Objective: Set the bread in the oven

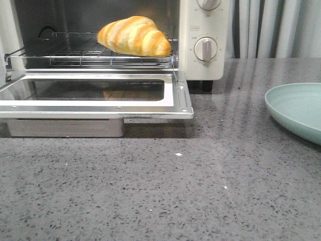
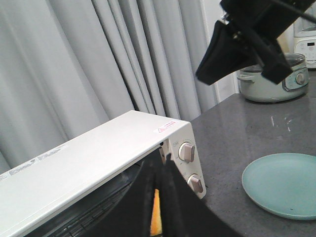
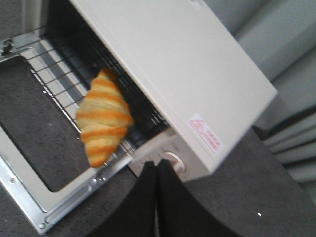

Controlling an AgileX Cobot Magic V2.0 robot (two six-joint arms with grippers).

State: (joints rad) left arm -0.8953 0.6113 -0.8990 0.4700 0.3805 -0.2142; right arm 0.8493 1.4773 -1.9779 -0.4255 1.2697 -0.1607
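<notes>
The bread lies on the wire rack of the oven, toward the rack's right end, close to the side where the dials are. One tapered end points at the dial side. The oven door hangs fully open and flat, its glass window facing up, just above the grey speckled bench.

From my right wrist camera I look down on the oven's cream top and the bread on the rack, its front end reaching the rack's front edge over the open door. My right gripper is above the bench just outside the oven, its two dark fingers pressed together with only a thin seam between them, holding nothing.

My left gripper hovers over the oven's top edge; its fingers too sit nearly together, with a sliver of orange bread showing through the narrow gap. It pinches nothing.

A pale green plate rests on the bench to the right of the oven, well apart from the door. Grey curtains hang behind.
</notes>
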